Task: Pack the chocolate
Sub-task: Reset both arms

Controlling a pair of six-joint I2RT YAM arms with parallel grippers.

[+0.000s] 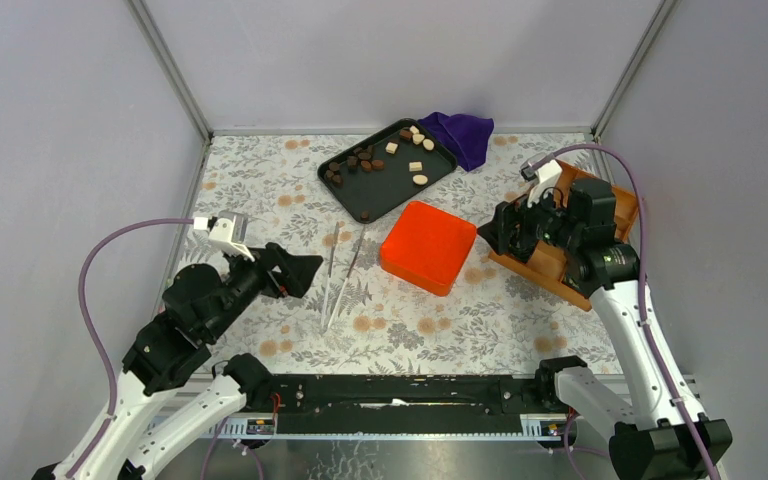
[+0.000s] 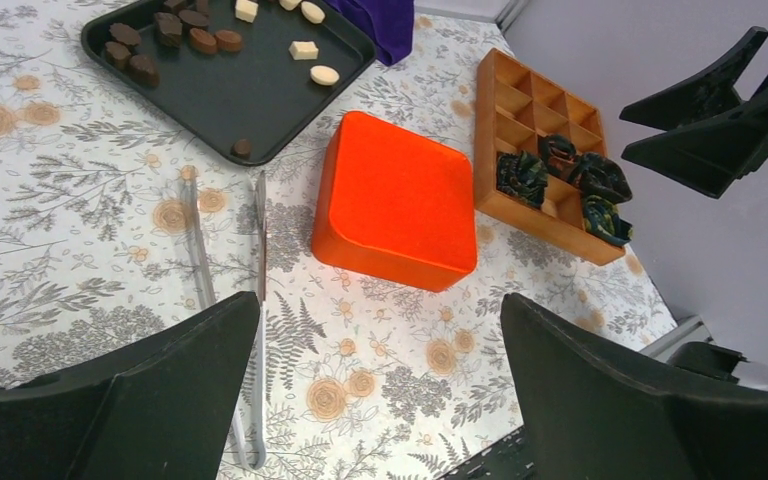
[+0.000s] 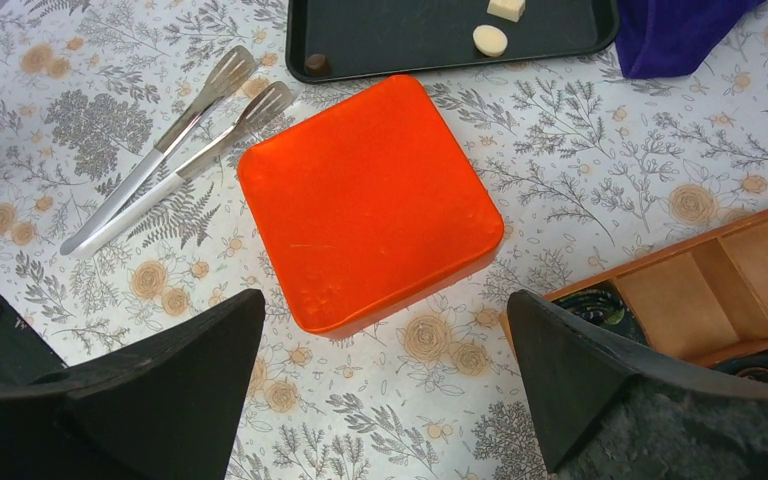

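- The chocolate (image 1: 365, 165) lies loose on the black tray (image 1: 400, 188) at the far side of the bench, dark, brown and cream pieces scattered apart; probably staged there for picking.
- The wooden compartment box (image 2: 530, 100) sits at the right, several cells bare, and dark crinkled rolls (image 2: 560, 155) fill a few near ones; the pieces likely go here.
- An orange lid (image 2: 395, 200) lies flat between tray and box, seemingly kept aside until packing ends.
- Tongs (image 3: 160, 190) lie just beside the lid, near the tray's corner.
- The left gripper (image 1: 298, 275) hovers near the tongs, spread wide, holding nothing.
- The right gripper (image 1: 500, 232) hangs by the box's near end, equally wide, touching nothing.
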